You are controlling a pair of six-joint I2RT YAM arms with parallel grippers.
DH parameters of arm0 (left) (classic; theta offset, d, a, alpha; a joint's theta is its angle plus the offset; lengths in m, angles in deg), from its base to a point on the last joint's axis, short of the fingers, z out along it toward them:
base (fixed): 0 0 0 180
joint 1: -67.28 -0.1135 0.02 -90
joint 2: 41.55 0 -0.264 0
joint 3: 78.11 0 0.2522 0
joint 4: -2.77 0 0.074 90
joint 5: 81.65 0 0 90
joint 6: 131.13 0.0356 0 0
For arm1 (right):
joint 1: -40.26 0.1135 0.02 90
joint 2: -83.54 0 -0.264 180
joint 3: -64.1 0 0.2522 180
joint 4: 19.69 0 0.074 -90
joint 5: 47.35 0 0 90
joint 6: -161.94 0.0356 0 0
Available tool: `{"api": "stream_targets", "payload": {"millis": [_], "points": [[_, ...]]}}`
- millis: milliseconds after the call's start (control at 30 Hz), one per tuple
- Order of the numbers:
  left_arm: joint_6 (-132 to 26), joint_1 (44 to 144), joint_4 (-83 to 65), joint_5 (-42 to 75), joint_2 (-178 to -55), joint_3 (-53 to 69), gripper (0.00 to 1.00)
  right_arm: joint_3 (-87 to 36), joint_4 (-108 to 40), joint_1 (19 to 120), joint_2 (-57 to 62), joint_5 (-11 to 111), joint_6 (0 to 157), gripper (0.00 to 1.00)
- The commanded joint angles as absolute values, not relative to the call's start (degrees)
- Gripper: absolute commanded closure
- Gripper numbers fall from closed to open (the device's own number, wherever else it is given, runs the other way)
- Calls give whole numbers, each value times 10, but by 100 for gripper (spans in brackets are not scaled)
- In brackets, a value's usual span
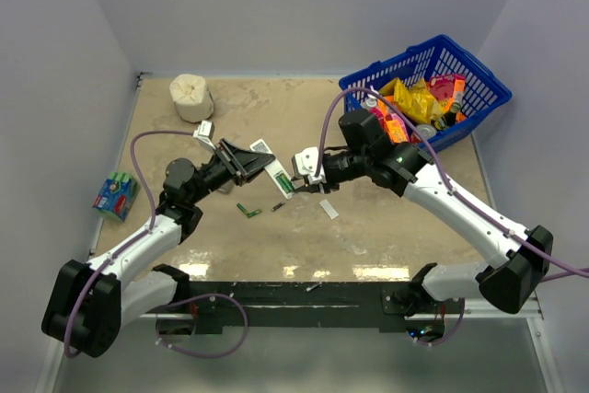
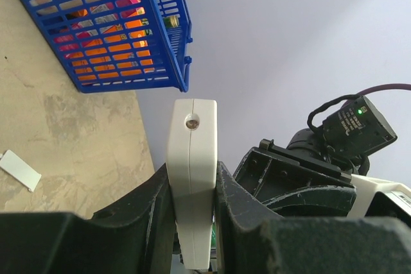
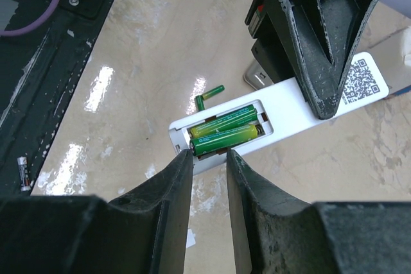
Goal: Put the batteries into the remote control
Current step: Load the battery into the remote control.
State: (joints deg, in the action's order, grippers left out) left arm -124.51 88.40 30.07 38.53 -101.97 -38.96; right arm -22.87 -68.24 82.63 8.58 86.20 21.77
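Note:
My left gripper (image 1: 250,162) is shut on the white remote control (image 1: 274,170) and holds it above the table, edge-on between the fingers (image 2: 192,158). The back cover is off, and two green batteries (image 3: 226,134) lie side by side in the open compartment. At the compartment's end, my right gripper (image 3: 207,157) stands open with its tips on either side of the nearer cell's end. Nothing sits between its fingers. Two loose green batteries (image 3: 209,94) lie on the table in front of the remote, with a dark one (image 1: 277,204) beside them.
The white back cover (image 1: 329,210) lies flat on the table under the right arm. A blue basket (image 1: 433,89) of snack packs stands at the back right. A tissue roll (image 1: 191,97) is at the back left, a shrink-wrapped cell pack (image 1: 115,195) at the left edge.

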Motion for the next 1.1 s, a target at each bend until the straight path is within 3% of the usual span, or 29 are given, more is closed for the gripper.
{"api": "stream_targets", "payload": {"millis": [0,1067], "points": [[-1263,881,335,397,-1006,-377,100,-245,-699,828,91,889,203,68],[-1261,881,333,410,-1011,-367,100,-236,-652,840,93,903,211,69]]}}
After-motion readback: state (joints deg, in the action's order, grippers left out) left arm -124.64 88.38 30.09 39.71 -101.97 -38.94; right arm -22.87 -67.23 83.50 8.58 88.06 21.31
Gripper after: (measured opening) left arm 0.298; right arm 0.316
